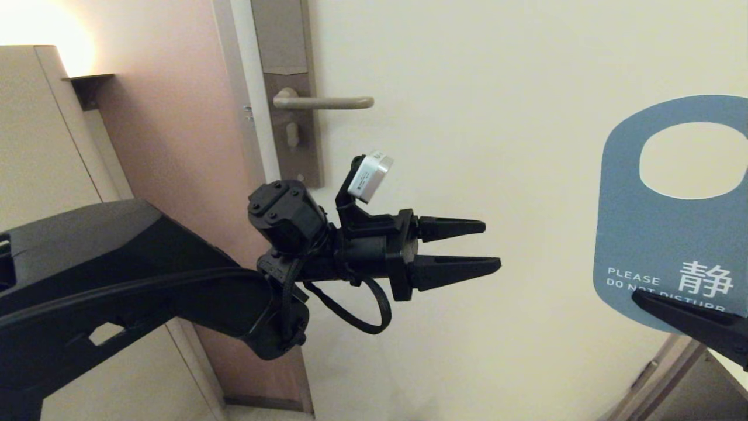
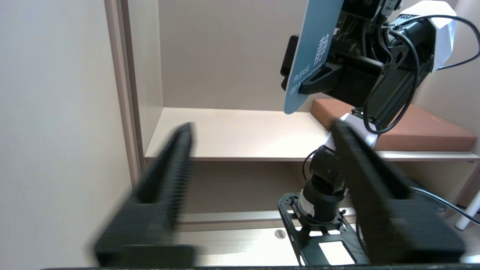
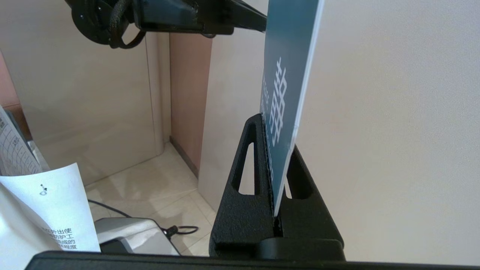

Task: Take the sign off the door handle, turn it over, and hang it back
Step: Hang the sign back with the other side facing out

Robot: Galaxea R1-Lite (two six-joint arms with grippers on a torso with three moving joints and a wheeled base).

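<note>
Off the bare door handle (image 1: 323, 103), I am clamping the sign (image 1: 648, 234) in my right gripper (image 3: 277, 210), left gripper (image 1: 488, 245) gaping empty, flip and rehanging remaining.

The sign (image 1: 643, 245) clamped in the black right fingers (image 3: 258, 180) shows teal-blue with white lettering; the door handle (image 1: 324, 103) is bronze-grey on a brown backplate (image 1: 292, 111).

Open air around door handle (image 1: 323, 103)
</note>
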